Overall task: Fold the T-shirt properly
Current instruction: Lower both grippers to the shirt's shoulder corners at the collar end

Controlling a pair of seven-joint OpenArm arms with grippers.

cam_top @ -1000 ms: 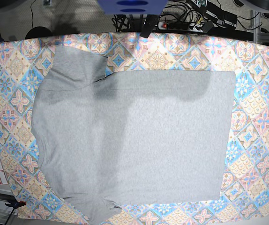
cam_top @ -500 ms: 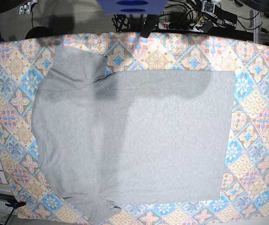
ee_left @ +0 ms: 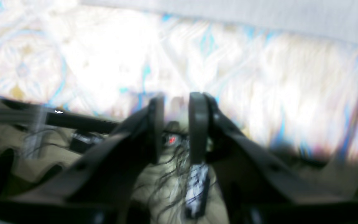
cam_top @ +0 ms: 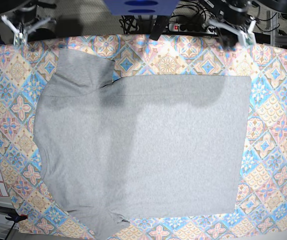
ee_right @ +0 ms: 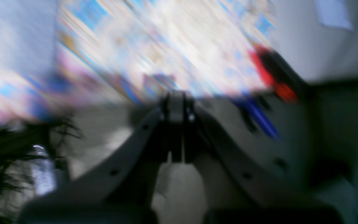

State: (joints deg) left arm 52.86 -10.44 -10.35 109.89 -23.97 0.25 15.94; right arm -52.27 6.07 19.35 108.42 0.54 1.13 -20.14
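Grey T-shirt apart from either tool

The base view is bright and mostly crisp, with soft, broad shadows across the T-shirt, while the arms at its top edge are smeared by motion. In the left wrist view, glare bleaches the patterned cloth almost white in the middle, the area below it is dim, and the dark jaws look soft. The right wrist view is streaked with diagonal blur, darkest at the jaws along its bottom edge
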